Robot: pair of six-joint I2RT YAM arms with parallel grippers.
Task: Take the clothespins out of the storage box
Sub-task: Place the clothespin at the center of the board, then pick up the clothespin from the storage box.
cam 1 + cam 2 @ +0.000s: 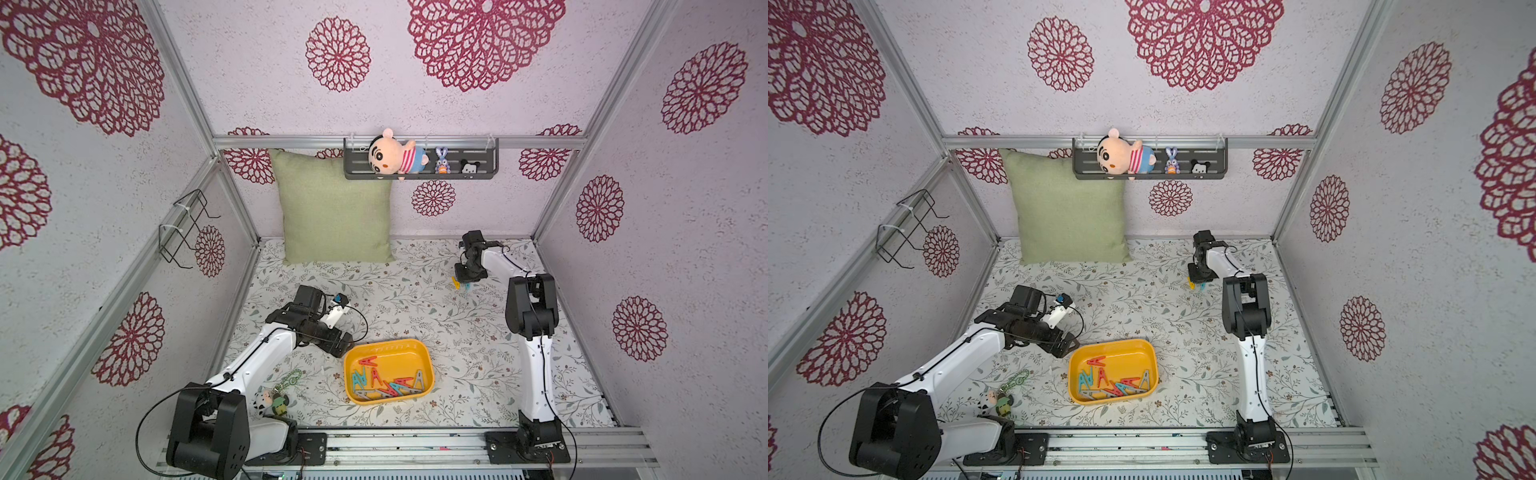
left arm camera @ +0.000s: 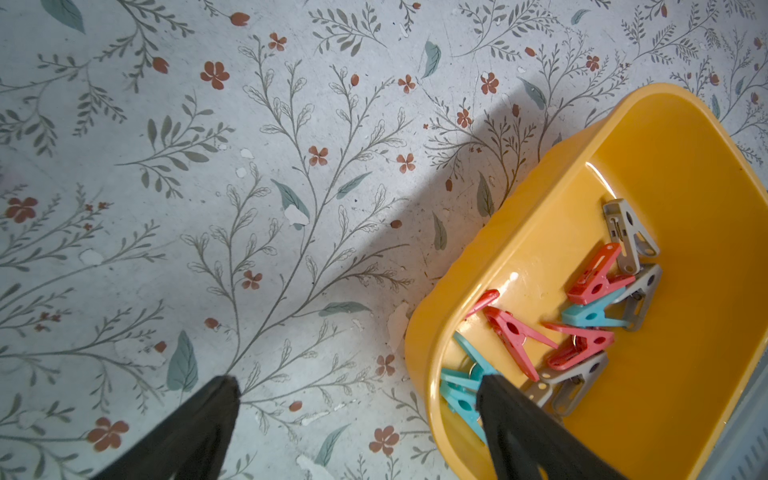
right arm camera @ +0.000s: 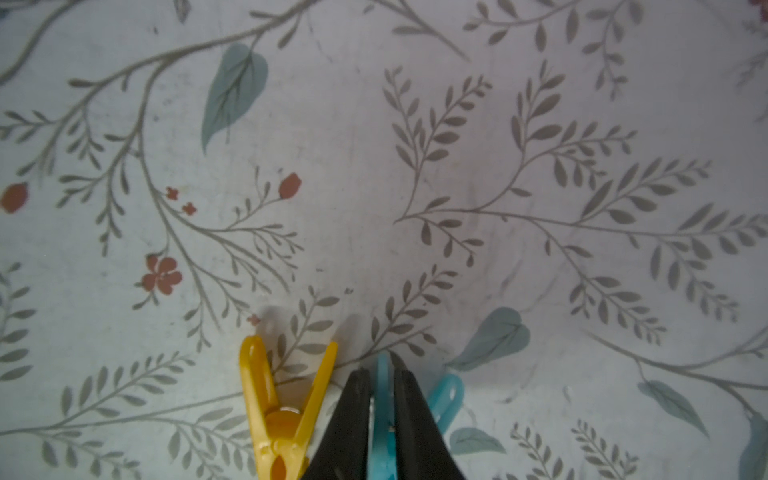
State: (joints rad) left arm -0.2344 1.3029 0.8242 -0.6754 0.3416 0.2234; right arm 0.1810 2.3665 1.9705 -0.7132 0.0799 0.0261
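Observation:
The yellow storage box (image 1: 388,343) (image 1: 1113,343) sits on the floral mat near the front. Several red, teal and grey clothespins (image 1: 386,380) (image 2: 582,324) lie in it. My left gripper (image 1: 347,343) (image 2: 357,381) hovers open at the box's left rim, with one finger over the teal pegs inside and the other over the mat. At the back right my right gripper (image 1: 463,282) (image 3: 381,372) is low over the mat. It is shut on one leg of a teal clothespin (image 3: 381,399). A yellow clothespin (image 3: 282,415) lies on the mat beside it.
A keychain charm (image 1: 274,401) on a green chain lies front left by the left arm's base. A green pillow (image 1: 332,208) leans on the back wall under a dark shelf (image 1: 482,164) with plush toys. A wire rack (image 1: 183,228) hangs on the left wall.

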